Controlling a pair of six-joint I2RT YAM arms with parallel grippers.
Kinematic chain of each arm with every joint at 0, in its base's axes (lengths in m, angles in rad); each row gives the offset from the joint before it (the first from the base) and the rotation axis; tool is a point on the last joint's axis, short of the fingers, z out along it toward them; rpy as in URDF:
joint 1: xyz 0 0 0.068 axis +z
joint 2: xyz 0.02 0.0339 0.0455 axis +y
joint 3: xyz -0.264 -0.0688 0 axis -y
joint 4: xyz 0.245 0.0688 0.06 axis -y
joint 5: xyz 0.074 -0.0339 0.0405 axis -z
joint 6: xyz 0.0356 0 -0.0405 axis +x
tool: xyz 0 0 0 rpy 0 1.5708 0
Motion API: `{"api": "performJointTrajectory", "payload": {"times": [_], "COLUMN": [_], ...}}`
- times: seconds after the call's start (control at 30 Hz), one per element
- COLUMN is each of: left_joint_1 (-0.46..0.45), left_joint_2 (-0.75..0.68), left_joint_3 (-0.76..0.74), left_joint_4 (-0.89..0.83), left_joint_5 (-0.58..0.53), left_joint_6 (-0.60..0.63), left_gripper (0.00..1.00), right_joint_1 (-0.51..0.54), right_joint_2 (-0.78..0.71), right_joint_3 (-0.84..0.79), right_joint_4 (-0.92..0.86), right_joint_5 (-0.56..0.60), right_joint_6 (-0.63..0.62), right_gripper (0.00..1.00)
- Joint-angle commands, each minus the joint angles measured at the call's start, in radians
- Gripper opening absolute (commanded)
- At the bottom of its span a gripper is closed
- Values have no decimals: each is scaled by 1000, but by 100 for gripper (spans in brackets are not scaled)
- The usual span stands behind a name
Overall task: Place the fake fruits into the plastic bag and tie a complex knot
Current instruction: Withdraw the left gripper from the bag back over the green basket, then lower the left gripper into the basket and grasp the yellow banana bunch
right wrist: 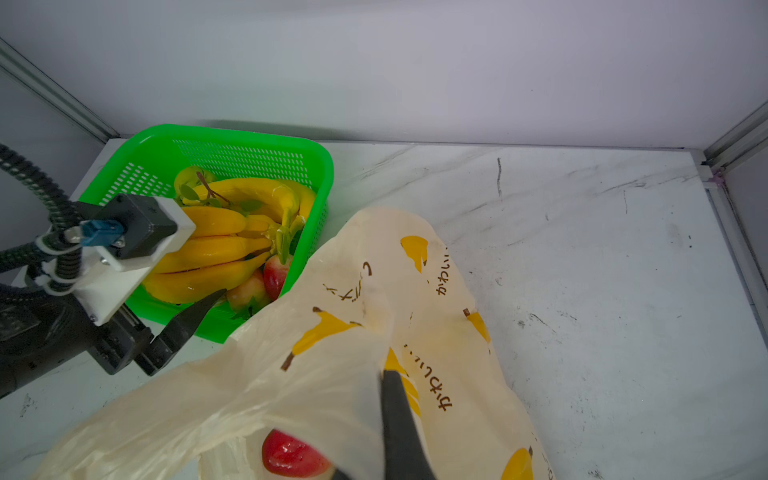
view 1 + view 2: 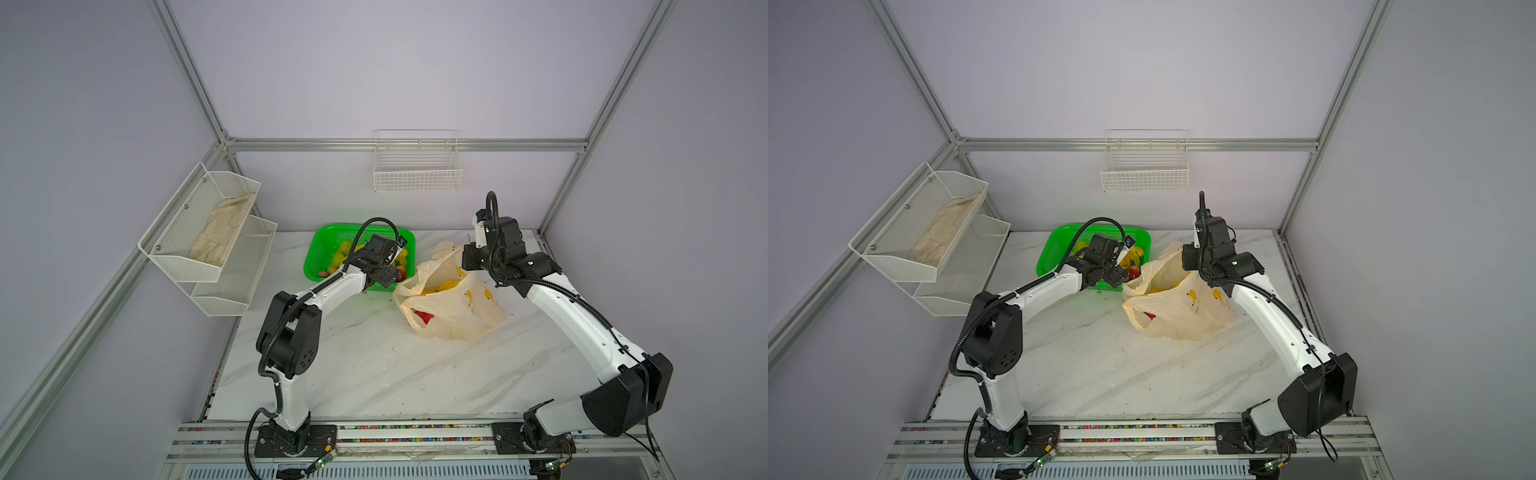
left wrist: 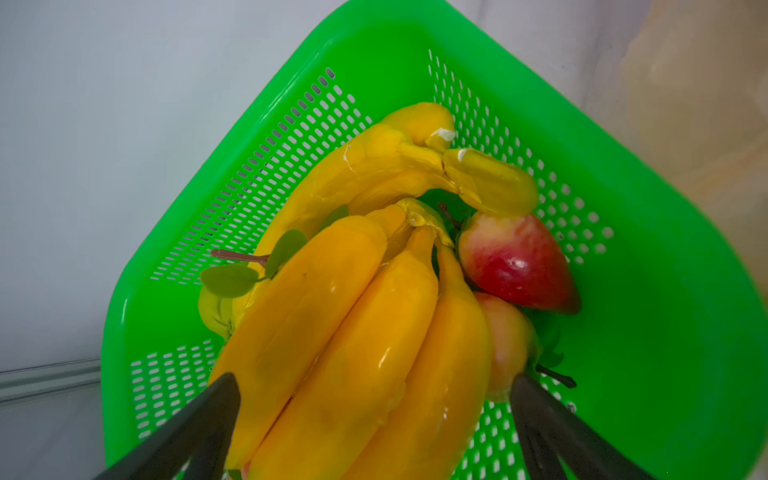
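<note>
**Yellow bananas between spread fingers, bag held up at its rim**

Yellow and glossy, a banana bunch [image 3: 353, 332] lies on top of the pile in the green basket [image 3: 644, 291]. The left hand [image 3: 376, 382] hangs just above it with its fingers spread wide, one on each side of the bunch. As far as the wrist view lets me judge, they do not touch it. Further inside the basket lies a second banana bunch [image 3: 399, 166]. Beside the two bunches is a red apple [image 3: 515, 266], with a paler apple [image 3: 507, 340] partly under the near bunch. A yellow-green pear [image 3: 216, 307] with leaves lies against the basket wall.

The plastic bag [image 1: 332, 374] lies on the counter [image 2: 374, 374] just beside the basket, on the side of the right arm, and its mouth is open upward. The right hand [image 1: 392, 386] is pressed together on a fold of the bag's rim and holds this part higher than the rest of the bag. Inside the bag a red fruit [image 1: 291, 453] shows at the mouth. In a top view a yellow fruit [image 2: 446, 286] also lies in it.
</note>
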Motion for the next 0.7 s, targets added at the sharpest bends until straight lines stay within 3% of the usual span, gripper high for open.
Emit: {"api": "performJointTrajectory", "payload": {"times": [0.0, 0.2, 0.4, 0.67], "left_joint_1": [-8, -9, 1, 64], "left_joint_2": [20, 61, 101, 84], "left_joint_3": [105, 147, 201, 248], "left_joint_4": [-21, -60, -50, -58], "left_joint_5": [-82, -118, -237, -201], "left_joint_6": [80, 151, 203, 161], "left_gripper": [100, 100, 100, 98], "right_joint_1": [0, -1, -1, 0], "right_joint_2": [-5, -13, -10, -11], "right_joint_3": [16, 10, 11, 5], "right_joint_4": [-16, -16, -15, -11], "right_joint_5": [0, 1, -2, -3], "right_joint_6": [-7, -7, -8, -8], "right_gripper": [0, 0, 0, 0]}}
